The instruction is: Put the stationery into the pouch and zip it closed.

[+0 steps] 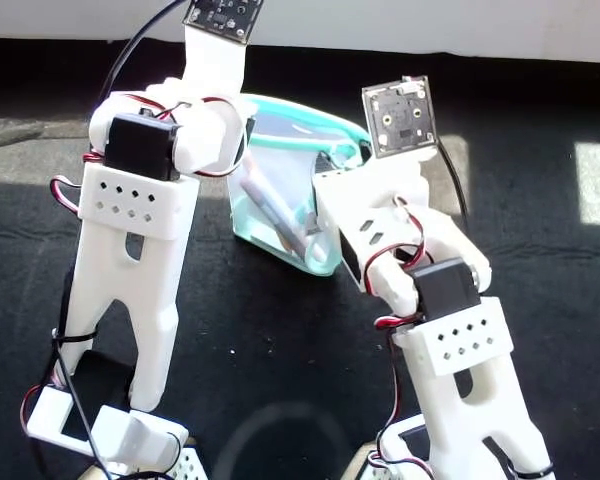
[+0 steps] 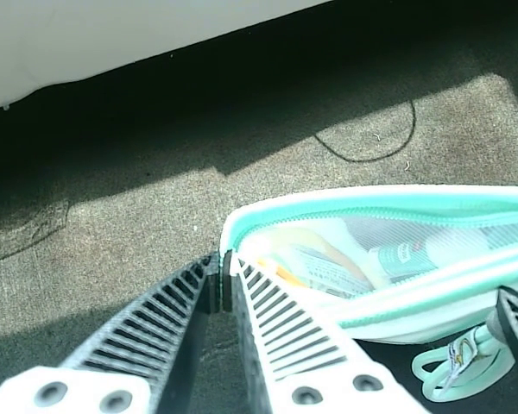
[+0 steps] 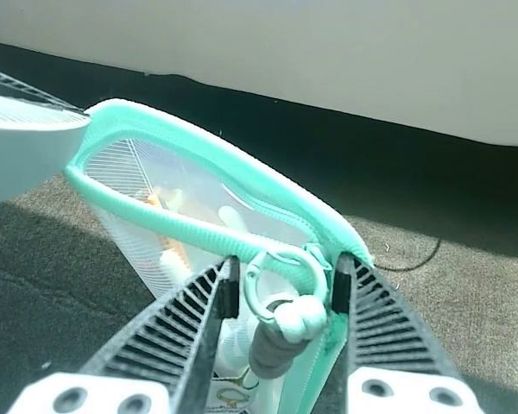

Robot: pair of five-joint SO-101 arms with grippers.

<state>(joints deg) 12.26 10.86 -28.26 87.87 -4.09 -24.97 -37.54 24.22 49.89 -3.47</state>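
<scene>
Table cloth (image 1: 260, 350): dark rough-fibre cloth over the table; the pouch stands on it btwn the two arms. Rough nap could snag the base if it's dragged sideways, and the pouch tips.

Pouch (image 1: 280, 170): mint-green see-through mesh pouch w/ zip top, upright on its long edge, mouth gaping along most of its length. Soft walls, so a pull w/o counter-tension prob. buckles the track instead of closing it.

Left gripper (image 2: 222, 280): ribbed grey fingers pressed tight together, tips right at the pouch's end seam. Looks pinched on it, but the contact itself is hard to see. If it only has the trim edge, it may slip once the zip is pulled, and the whole pouch travels w/ the slider.

Right gripper (image 3: 285, 285): jaws parted, flanking the ring pull at the pouch's other end, not clamped yet. Closing off-centre could catch mesh or trim too and jam the zip.

Stationery (image 1: 275, 215): pens + tube-like items, white/orange, inside and leaning. Any end poking up into the mouth blocks the slider.

Ring pull (image 3: 311, 263): mint round ring on the slider, grey bead + cord hanging below. The ring may swing out of the jaws, or the cord get drawn into the teeth.
</scene>
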